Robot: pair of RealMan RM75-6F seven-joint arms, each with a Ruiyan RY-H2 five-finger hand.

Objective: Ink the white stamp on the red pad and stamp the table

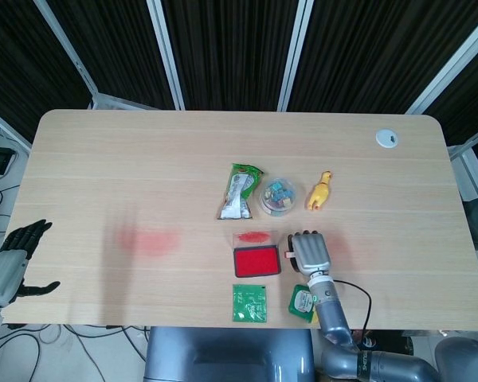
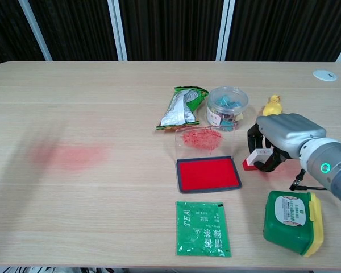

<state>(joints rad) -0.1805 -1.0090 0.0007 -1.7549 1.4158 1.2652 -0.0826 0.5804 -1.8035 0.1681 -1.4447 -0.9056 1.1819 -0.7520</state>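
Right hand (image 2: 281, 136) gripped the white stamp (image 2: 254, 160), a small blocky plastic piece with a red-inked face, fingers curled around it, held low just right of the flat rectangular red pad (image 2: 208, 173); inking looked done, stamping step in hand. Next move probably called for pressing it squarely onto bare wood-grain table (image 2: 102, 102) under the fingers. Left hand (image 1: 12, 263) idled off-table, fingers spread, empty.

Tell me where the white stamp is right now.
In the chest view the white stamp sits in the right hand, just right of the red pad, low over the table.
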